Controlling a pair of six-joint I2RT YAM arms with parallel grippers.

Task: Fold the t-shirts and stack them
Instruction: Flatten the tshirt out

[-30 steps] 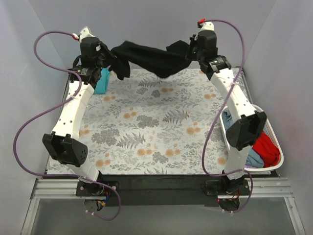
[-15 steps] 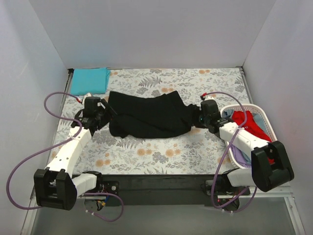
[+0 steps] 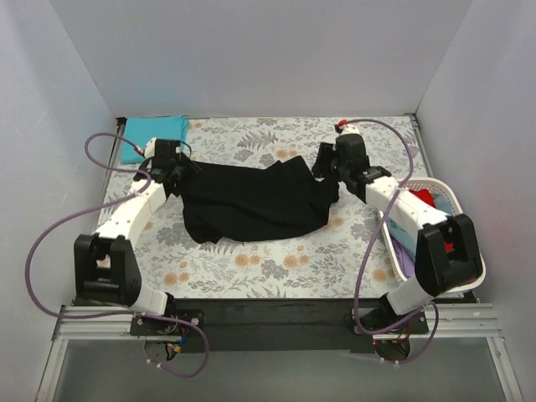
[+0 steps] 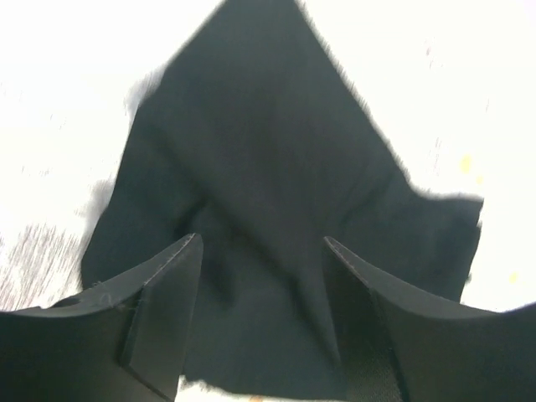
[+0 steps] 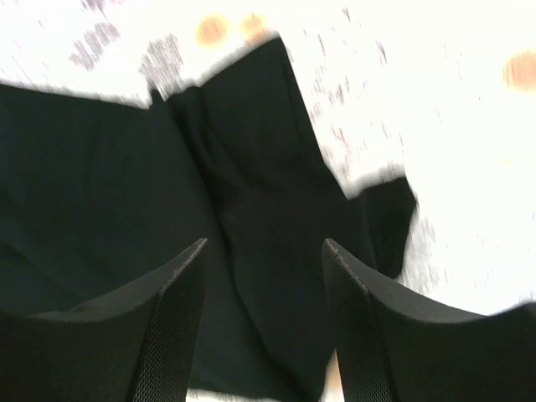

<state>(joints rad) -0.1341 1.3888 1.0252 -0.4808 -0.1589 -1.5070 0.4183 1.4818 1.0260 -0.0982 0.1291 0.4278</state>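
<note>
A large black t-shirt (image 3: 251,201) lies spread and wrinkled across the middle of the floral table. My left gripper (image 3: 176,173) hovers over its left edge, jaws open; in the left wrist view the black cloth (image 4: 268,151) lies below the gripper (image 4: 261,244) with nothing pinched. My right gripper (image 3: 325,170) stands open over the shirt's right edge, and the right wrist view shows that gripper (image 5: 264,244) above a black sleeve (image 5: 276,218). A folded teal t-shirt (image 3: 156,131) rests at the back left corner. A red t-shirt (image 3: 425,199) shows in the basket.
A white plastic laundry basket (image 3: 479,261) stands at the right table edge, partly behind my right arm, with more cloth inside. Grey walls close in the table on the left, back and right. Purple cables loop off both arms.
Both grippers held the black shirt stretched high at the back, lowered it onto the table and opened. The shirt now lies free and both grippers have pulled slightly away.
</note>
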